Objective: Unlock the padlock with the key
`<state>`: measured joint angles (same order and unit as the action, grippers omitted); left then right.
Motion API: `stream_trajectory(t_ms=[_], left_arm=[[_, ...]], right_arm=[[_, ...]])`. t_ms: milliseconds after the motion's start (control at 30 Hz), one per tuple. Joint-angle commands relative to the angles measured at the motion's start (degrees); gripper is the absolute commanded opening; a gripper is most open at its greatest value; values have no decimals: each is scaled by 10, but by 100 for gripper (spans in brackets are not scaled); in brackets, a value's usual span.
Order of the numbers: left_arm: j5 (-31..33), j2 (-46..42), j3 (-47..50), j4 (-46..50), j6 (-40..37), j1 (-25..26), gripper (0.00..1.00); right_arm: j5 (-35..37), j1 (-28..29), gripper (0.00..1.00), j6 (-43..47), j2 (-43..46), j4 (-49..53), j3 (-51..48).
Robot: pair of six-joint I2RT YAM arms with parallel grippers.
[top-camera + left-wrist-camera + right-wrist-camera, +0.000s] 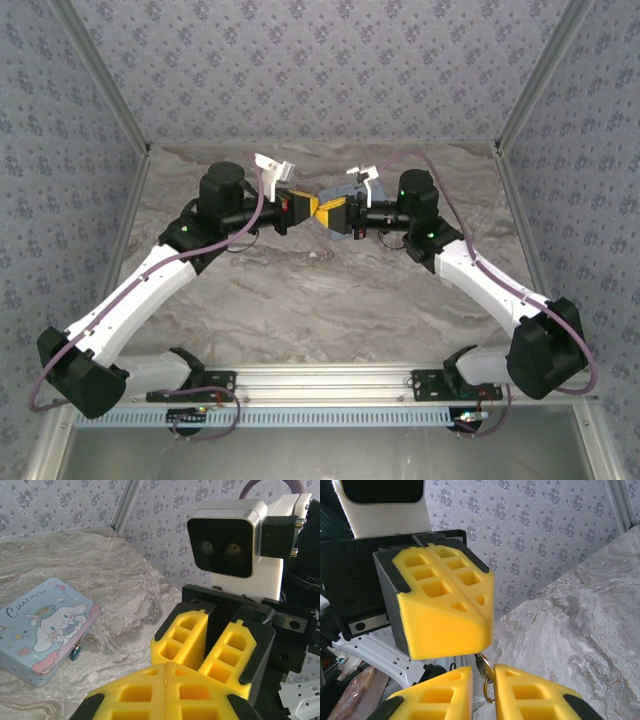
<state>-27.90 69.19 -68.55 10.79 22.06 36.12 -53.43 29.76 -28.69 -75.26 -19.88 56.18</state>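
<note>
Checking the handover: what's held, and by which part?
The key: the left gripper pinches its top end; its gold ring hangs between the jaws of the right gripper, grip unclear.
</note>
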Motion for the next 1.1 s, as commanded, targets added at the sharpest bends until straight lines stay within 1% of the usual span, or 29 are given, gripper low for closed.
stream_trajectory(t_ms=[0, 67, 233, 300, 333, 400, 467, 500, 533, 633, 733, 800, 867, 967, 1067], left_arm=[[-6, 5, -17, -7, -5, -1, 0], [-6, 6, -18, -7, -4, -2, 0], [-9, 8, -18, -7, -5, -1, 0], [-9, 9, -21, -4, -8, -1, 1], [-9, 11, -23, -3, -8, -2, 7], [-5, 12, -27, 2, -10, -3, 29], [8, 10, -26, 3, -9, -6, 39], [16, 8, -25, 2, -7, -9, 47], [25, 6, -23, 1, -3, -12, 52], [55, 2, -12, -4, 17, -24, 65], [103, 5, 4, -6, 50, -36, 81], [139, 16, 17, -7, 80, -45, 88], [153, 34, 29, -15, 111, -56, 91], [155, 79, 39, -32, 143, -65, 92], [135, 144, 20, -36, 156, -65, 92]], right_arm=[[-15, 5, 16, 13, 0, 13, 16], [-14, 4, 12, 16, 0, 17, 17], [-8, 4, 0, 16, 1, 21, 17], [-3, 5, 0, 20, 4, 26, 17], [-1, 4, 0, 22, 6, 30, 17], [9, 3, 0, 28, 11, 45, 15], [24, -2, 0, 31, 16, 62, 12], [31, -5, 0, 29, 21, 66, 7], [40, -9, 0, 25, 25, 68, 0], [75, -31, 0, 13, 43, 78, -23], [111, -62, 0, -10, 63, 91, -51], [137, -88, 0, -26, 77, 107, -70], [163, -109, 0, -34, 94, 122, -89], [198, -135, 0, -38, 126, 142, -115], [237, -145, 0, -31, 154, 179, -125]])
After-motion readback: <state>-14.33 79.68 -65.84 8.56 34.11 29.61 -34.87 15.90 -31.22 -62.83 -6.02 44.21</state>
